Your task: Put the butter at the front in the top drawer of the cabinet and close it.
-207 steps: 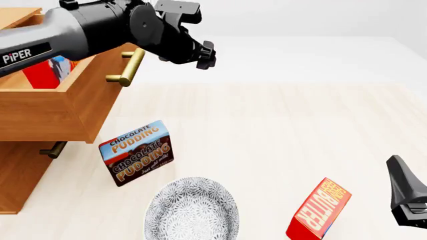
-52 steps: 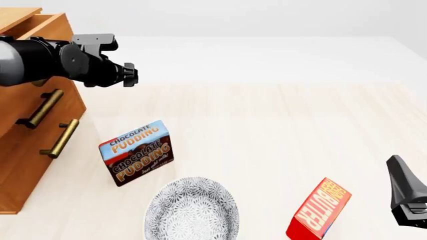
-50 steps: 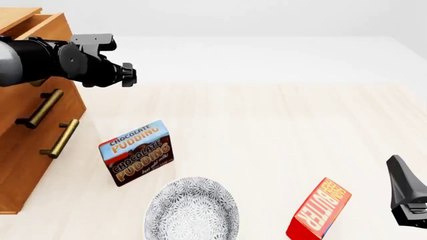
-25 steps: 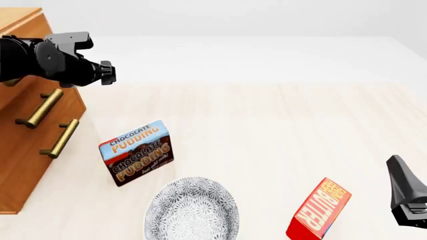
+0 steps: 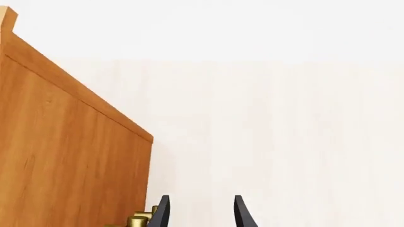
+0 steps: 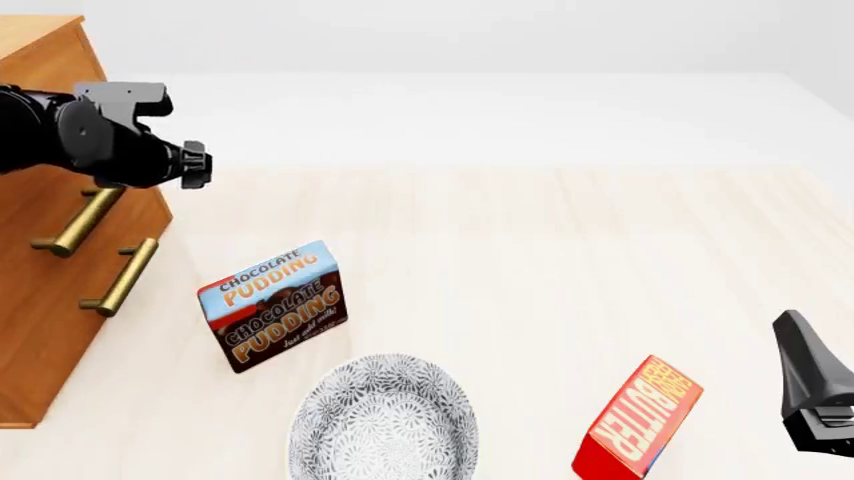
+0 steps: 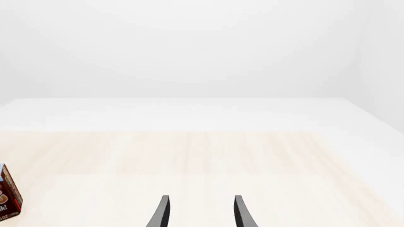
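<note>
The left pincer (image 5: 200, 213) hangs with fingers parted (nothing between them); the right pincer (image 7: 200, 213) likewise.

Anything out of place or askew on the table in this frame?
Nothing spilled or damaged. The butter and the chocolate pudding box both sit skewed to the table edges, and both cabinet drawers look shut.

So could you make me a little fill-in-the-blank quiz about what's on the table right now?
1. The chocolate pudding box stands just behind the patterned ____.
2. The cabinet shows two brass ____.
3. The top drawer is ____.
4. The left gripper has its fingers ____, with nothing between them.

Missing words: bowl; handles; closed; apart
</note>
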`<control>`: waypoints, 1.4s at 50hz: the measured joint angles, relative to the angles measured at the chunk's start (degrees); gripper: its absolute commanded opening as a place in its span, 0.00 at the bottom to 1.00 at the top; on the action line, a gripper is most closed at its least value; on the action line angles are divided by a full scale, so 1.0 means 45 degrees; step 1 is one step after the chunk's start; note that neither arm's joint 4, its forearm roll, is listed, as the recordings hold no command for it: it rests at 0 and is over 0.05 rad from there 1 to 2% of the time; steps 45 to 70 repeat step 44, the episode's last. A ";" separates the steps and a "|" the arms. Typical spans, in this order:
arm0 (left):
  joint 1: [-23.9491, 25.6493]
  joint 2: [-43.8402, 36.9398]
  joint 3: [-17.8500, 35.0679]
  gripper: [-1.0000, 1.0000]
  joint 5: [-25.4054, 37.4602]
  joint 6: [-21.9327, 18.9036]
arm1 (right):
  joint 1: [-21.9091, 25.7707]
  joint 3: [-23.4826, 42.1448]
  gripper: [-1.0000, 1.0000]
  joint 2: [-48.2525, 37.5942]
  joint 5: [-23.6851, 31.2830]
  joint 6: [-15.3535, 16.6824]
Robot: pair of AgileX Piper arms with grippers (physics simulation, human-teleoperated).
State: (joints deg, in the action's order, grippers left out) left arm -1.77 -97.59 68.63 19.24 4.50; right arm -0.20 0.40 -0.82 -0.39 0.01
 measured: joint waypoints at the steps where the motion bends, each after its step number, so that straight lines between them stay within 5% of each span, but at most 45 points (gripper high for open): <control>1: -0.0003 0.0018 -0.0043 1.00 -0.0001 -0.0008 | 0.0000 0.0000 1.00 0.0000 0.0000 0.0001; 44: 0.1426 0.4563 -0.1539 1.00 0.2146 -0.1013 | 0.0001 0.0000 1.00 -0.0001 0.0000 -0.0001; 70: 0.1426 0.4563 -0.1539 1.00 0.2146 -0.1013 | 0.0001 0.0000 1.00 -0.0001 0.0000 -0.0001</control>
